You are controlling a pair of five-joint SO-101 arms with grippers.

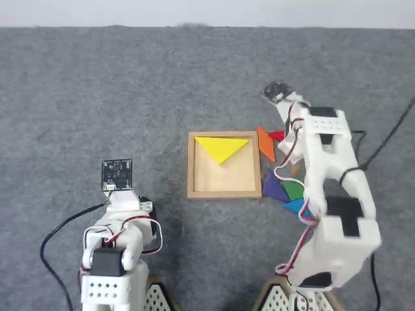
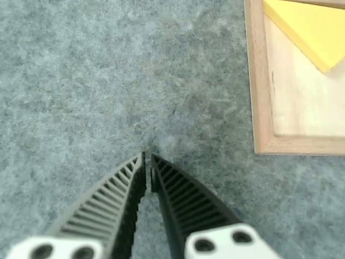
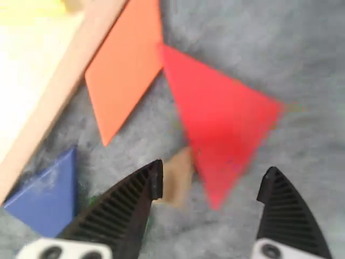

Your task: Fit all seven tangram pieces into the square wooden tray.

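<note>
Tray [image 1: 222,193]: yellow triangle [image 1: 222,148] inside.
Left jaws: closed, empty, over tabletop [image 1: 97,91].
Right jaws: wide apart, empty, over red triangle [image 3: 221,129].

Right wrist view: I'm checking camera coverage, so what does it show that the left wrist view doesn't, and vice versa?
Right wrist view adds: the red triangle, orange parallelogram, blue triangle and a tan piece at the red one's edge, with the right end effector open over them. Left wrist view adds: the left end effector shut over bare grey mat, near a corner of the tray. Both: the tray's wooden rim, the yellow triangle inside it, and the mat.
</note>
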